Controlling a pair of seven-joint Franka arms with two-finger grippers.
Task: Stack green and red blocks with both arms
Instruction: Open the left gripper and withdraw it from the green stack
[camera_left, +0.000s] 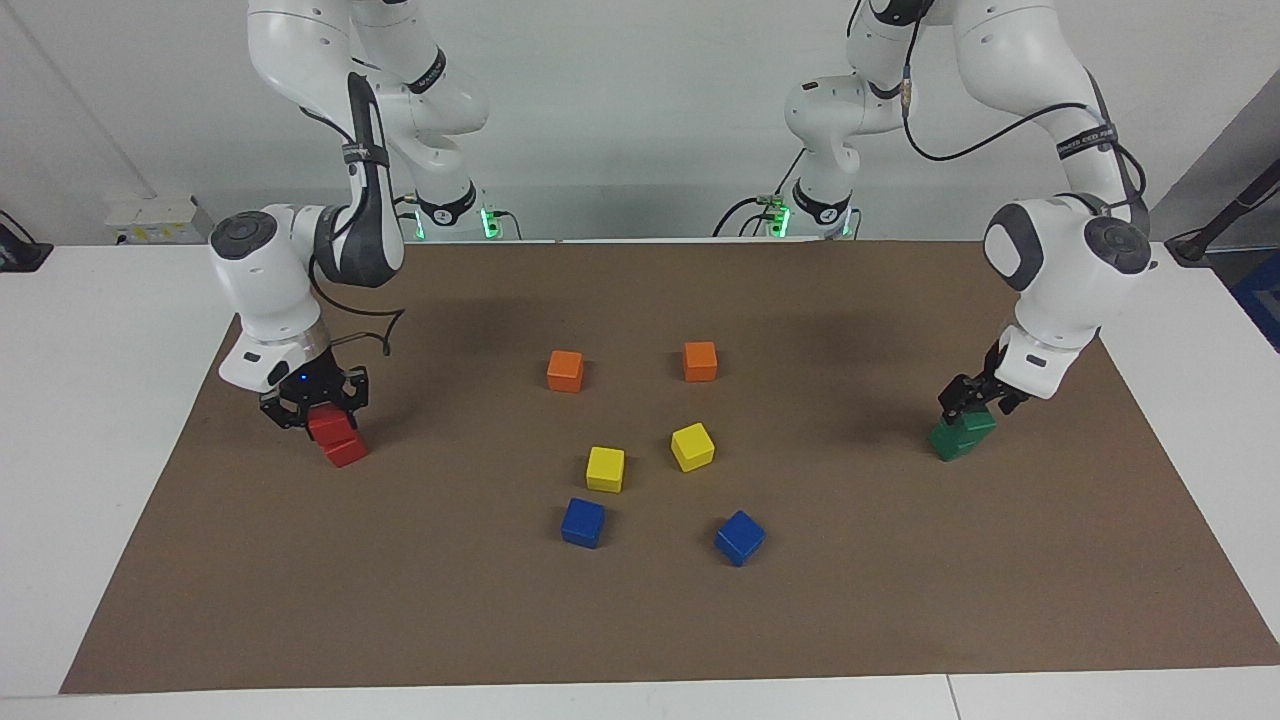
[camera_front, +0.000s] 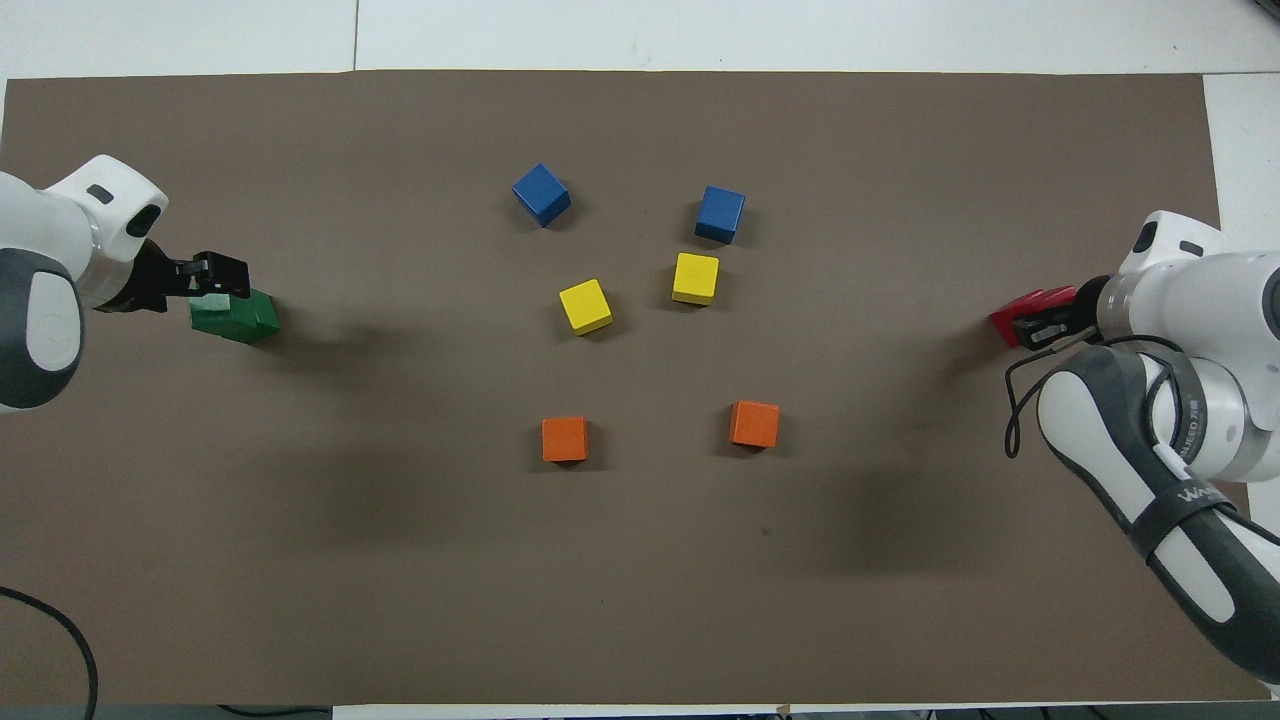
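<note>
Item: my right gripper (camera_left: 322, 412) pinches the upper red block (camera_left: 327, 424), set on the lower red block (camera_left: 346, 450); stack upright, toward the right arm's end from the yellow cubes (camera_left: 605, 468). My left gripper (camera_left: 975, 398), fingers spread, sits over the green stack (camera_left: 961, 436). Overhead hides the stacking; facing shows it. Orange cubes (camera_left: 565, 370) and blue cubes (camera_left: 583, 522) sit mid-mat, clear.
</note>
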